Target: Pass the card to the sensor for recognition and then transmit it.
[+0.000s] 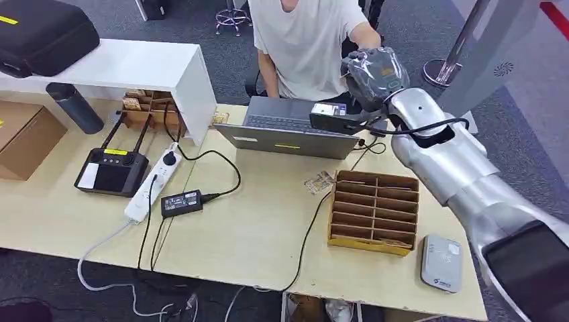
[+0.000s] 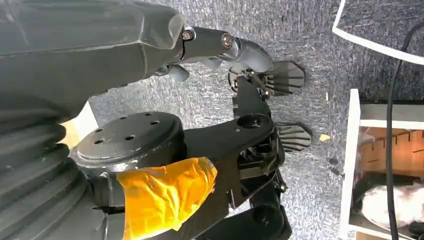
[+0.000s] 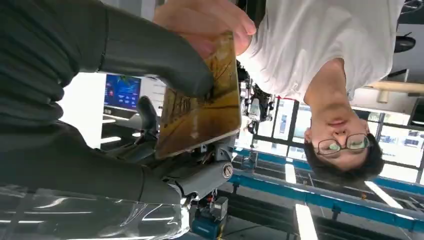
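Note:
My right hand [image 1: 376,74], wrapped in clear plastic, is raised beyond the laptop, close in front of a seated person in a white shirt [image 1: 305,40]. In the right wrist view my right hand [image 3: 150,60] pinches a golden-brown card [image 3: 200,110] under its thumb. The person's hand [image 3: 210,20] grips the same card at its far edge. The grey card sensor [image 1: 441,263] lies flat at the table's near right corner. My left hand [image 2: 220,45] hangs over the carpet with its fingers extended and nothing in it.
A grey laptop [image 1: 288,131] sits below my raised arm, and a wooden slotted card rack [image 1: 374,211] stands beside the sensor. A power strip [image 1: 151,178], adapter [image 1: 181,201], black controller [image 1: 111,171] and cables occupy the table's left. A white shelf [image 1: 134,67] stands behind them.

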Robot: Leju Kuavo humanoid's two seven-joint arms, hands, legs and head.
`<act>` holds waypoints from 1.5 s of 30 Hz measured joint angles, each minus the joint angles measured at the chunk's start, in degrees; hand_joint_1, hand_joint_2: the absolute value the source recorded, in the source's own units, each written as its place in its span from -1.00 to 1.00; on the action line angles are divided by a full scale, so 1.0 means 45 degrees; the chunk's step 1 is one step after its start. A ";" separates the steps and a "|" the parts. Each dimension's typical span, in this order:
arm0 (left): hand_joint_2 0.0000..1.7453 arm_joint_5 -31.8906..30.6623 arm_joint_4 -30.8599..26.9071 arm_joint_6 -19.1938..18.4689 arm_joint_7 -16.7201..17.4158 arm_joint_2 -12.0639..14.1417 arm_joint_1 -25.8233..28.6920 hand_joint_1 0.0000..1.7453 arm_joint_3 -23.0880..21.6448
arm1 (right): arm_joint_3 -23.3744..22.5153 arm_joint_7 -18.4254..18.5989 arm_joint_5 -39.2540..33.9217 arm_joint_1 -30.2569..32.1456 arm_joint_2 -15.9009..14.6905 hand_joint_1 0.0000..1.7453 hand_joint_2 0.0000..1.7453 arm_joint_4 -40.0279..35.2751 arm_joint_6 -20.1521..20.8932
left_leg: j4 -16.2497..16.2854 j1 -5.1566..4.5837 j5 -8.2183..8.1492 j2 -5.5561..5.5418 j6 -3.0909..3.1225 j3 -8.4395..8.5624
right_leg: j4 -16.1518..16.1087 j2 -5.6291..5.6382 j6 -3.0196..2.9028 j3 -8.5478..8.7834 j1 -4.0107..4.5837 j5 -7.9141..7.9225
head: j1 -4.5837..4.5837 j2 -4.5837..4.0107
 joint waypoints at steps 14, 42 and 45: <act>1.00 0.0000 -0.0005 0.0000 0.0000 0.0024 -0.0014 -1.00 -0.0078 | -0.0005 0.0000 0.0000 0.0003 0.0015 1.00 1.00 0.0005 0.0000 | 0.0000 0.0000 0.0000 0.0000 0.0000 0.0000 | 0.0000 0.0000 0.0000 0.0000 0.0000 0.0000 | 0.0000 0.0000; 1.00 0.0150 -0.0151 0.1170 -0.1708 0.0102 -0.0294 -1.00 0.0121 | -0.0223 0.0164 -0.0005 0.0085 0.0000 1.00 1.00 0.0000 0.0039 | 0.0000 0.0000 0.0001 0.0009 -0.0002 0.0001 | 0.0002 0.0019 -0.0006 -0.0006 -0.0001 0.0004 | 0.0000 0.0000; 1.00 0.0000 -0.0146 0.1418 -0.3004 -0.0278 0.0387 -1.00 0.0170 | -0.0350 0.0272 -0.0034 0.0196 -0.0399 1.00 1.00 -0.0063 -0.0083 | 0.0002 -0.0009 -0.0008 0.0020 -0.0002 0.0007 | -0.0013 0.0034 -0.0004 -0.0007 -0.0006 0.0003 | 0.0000 0.0000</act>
